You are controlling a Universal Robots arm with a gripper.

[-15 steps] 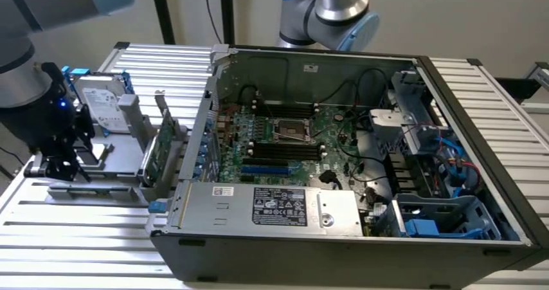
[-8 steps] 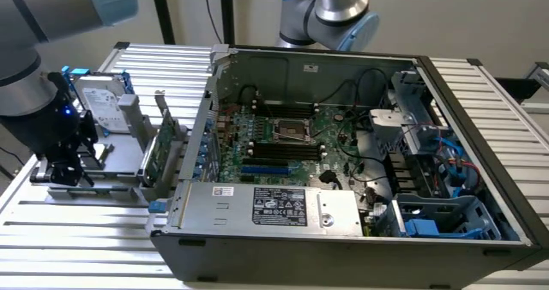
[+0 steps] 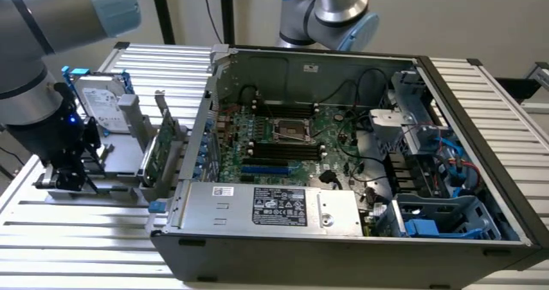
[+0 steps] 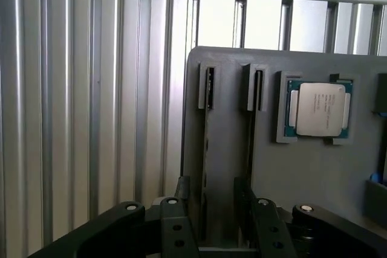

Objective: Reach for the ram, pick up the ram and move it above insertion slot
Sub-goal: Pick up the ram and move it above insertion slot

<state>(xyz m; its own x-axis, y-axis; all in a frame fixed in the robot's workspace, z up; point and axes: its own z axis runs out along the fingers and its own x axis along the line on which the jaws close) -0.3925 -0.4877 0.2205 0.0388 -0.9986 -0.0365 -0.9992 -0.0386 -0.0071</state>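
**Gripper** [image 4: 211, 194]: low over the grey holder [image 4: 302, 179], left of the computer case [image 3: 343, 238]. Fingers spread and gripping nothing.

**Ram** [image 4: 206, 137]: apparently the thin dark edge standing in the holder's groove, between the fingers.

**Hazard:** closing off-centre could tilt or jam the stick.

**Room:** a second groove [image 4: 256, 89] lies just beside one finger, the processor [image 4: 317, 110] beyond it. Slatted table [image 4: 91, 119] on the other side.

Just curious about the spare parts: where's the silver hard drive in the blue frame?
On the exterior view's left, the silver hard drive stands upright in a grey rack, beside the green expansion card outside the open computer case.
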